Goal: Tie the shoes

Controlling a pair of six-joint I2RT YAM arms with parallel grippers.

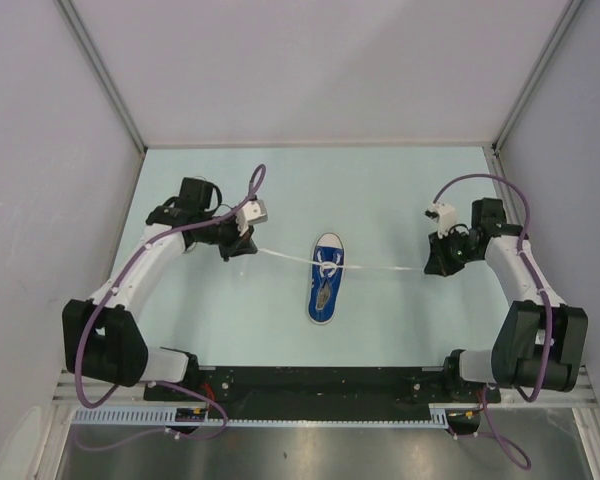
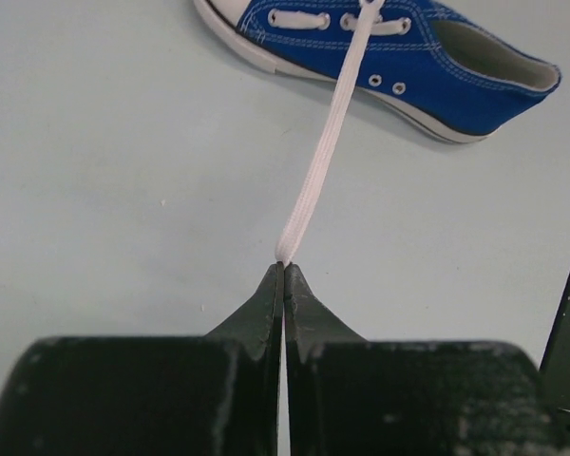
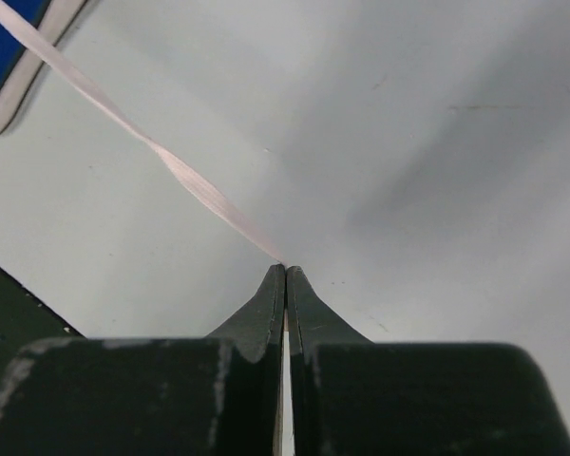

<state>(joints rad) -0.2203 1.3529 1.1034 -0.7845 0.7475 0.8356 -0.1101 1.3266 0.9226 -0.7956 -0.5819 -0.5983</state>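
Note:
One blue shoe (image 1: pixel 325 281) with a white toe cap lies in the middle of the table, toe pointing away from the arms. Its white laces run out taut to both sides. My left gripper (image 1: pixel 242 249) stands left of the shoe, shut on the end of the left lace (image 1: pixel 280 256). In the left wrist view the lace (image 2: pixel 323 152) runs straight from the shoe (image 2: pixel 408 57) into my shut gripper (image 2: pixel 284 267). My right gripper (image 1: pixel 431 268) stands right of the shoe, shut on the right lace (image 1: pixel 385 268). The right wrist view shows that lace (image 3: pixel 190 180) entering the shut gripper (image 3: pixel 285 269).
Pale walls (image 1: pixel 320 70) close in the light green table (image 1: pixel 380 190) at the back and both sides, with metal posts (image 1: pixel 105 75) at the corners. A black base rail (image 1: pixel 320 385) runs along the near edge between the arm bases.

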